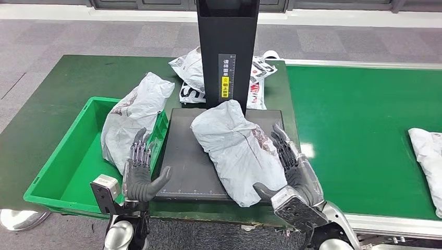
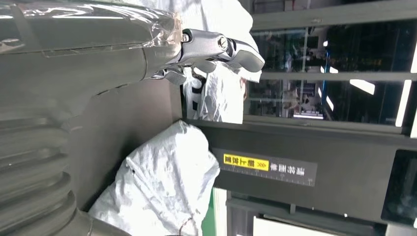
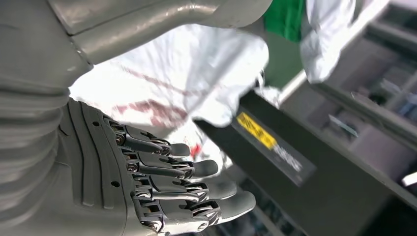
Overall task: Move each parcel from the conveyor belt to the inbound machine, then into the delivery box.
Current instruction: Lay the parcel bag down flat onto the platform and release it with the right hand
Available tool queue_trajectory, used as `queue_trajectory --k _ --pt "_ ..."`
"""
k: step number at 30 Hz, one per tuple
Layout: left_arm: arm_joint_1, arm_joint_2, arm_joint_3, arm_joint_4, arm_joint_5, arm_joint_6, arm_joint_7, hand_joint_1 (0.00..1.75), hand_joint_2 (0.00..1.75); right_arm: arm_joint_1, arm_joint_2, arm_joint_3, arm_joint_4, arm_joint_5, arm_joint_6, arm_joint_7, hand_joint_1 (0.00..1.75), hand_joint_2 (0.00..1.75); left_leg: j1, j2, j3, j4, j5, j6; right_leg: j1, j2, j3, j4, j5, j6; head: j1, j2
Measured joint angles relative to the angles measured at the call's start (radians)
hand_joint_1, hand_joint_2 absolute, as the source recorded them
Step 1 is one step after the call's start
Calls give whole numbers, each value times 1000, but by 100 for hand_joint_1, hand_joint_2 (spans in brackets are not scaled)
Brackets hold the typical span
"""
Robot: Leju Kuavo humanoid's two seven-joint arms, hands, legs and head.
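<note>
A grey-white parcel lies on the black platform of the inbound machine, in front of its column. My right hand is open at the parcel's right side, fingers stretched along it and thumb by its near end. My left hand is open at the platform's left edge, fingers pointing away, holding nothing. A second parcel leans in the green delivery box. Another parcel lies on the conveyor belt at the right.
Several more bagged parcels are piled behind the machine's column on the green table. The delivery box stands directly left of the platform. The conveyor's metal rail runs along the near right edge.
</note>
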Motion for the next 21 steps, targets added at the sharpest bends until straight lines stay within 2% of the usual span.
queue_trajectory --k 3,7,9,12,16,20,21 --pt "-18 -6 -3 13 -7 -22 7 0 175 -31 -4 -36 62 -57 77 57 0 175 0 0 0 0 0 0 0 0 0 0 1 0 0 0" --pt "-45 -7 -24 50 -11 -55 13 0 175 -164 -14 -97 310 -83 131 146 0 0 0 1 0 0 3 0 0 2 0 0 4 0 0 0" --pt "-59 -7 -40 73 -7 -65 13 0 175 -268 -25 -119 495 -76 136 155 0 0 0 2 -1 0 5 1 0 2 0 0 6 1 0 0" --pt "-77 -5 -57 99 4 -61 11 0 175 -432 -40 -128 769 -56 132 116 0 0 0 2 -1 0 8 2 -1 2 -1 0 9 1 0 0" --pt "-77 2 -60 103 13 -39 10 0 175 -557 -35 -128 929 -87 145 56 0 0 0 1 -2 0 9 1 0 2 -1 0 10 1 0 0" --pt "-74 9 -60 103 12 -28 8 0 175 -599 -24 -128 966 -113 150 57 0 175 0 -1 -2 0 9 1 1 0 -1 0 9 0 0 0" --pt "-72 10 -60 101 8 -21 7 0 175 -600 -21 -128 965 -123 147 43 0 175 0 -1 -3 0 9 1 1 0 -1 0 8 0 0 0"
